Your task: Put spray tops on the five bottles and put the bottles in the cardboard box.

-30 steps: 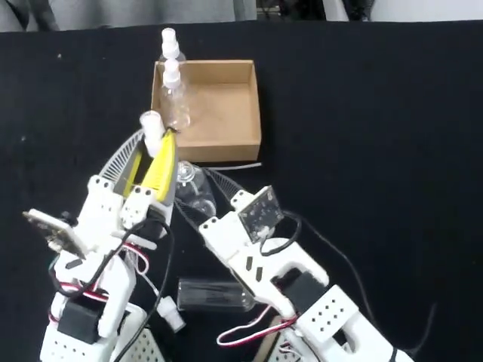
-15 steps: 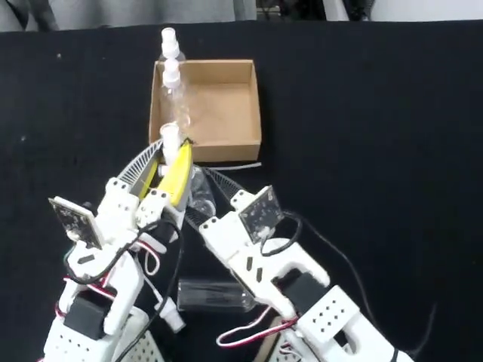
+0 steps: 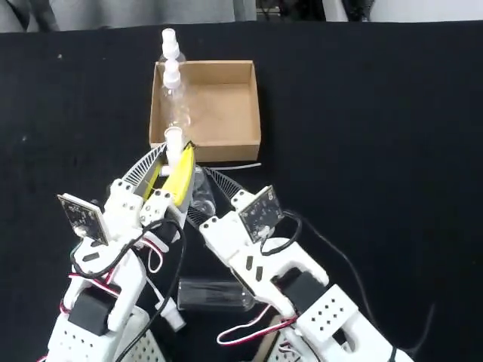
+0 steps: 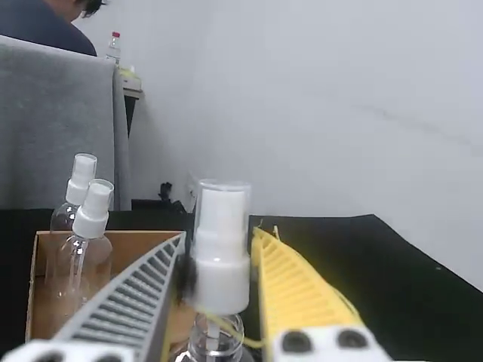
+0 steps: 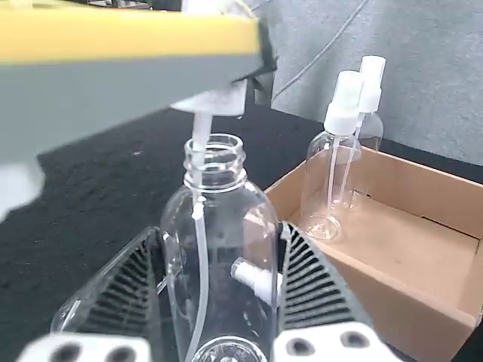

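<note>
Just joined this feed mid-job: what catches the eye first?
The left gripper, shut on a spray top, holds it over the neck of a clear bottle clamped in the right gripper, its tube dipping into the neck. Behind them, two capped bottles stand in the cardboard box; an uncapped bottle lies between the arm bases.

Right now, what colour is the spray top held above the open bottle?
The spray top is white, best seen in the left wrist view.

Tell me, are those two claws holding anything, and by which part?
The left gripper pinches a white spray top by its collar, tube dipping into the bottle's neck. The right gripper clamps the clear bottle around its body.
</note>
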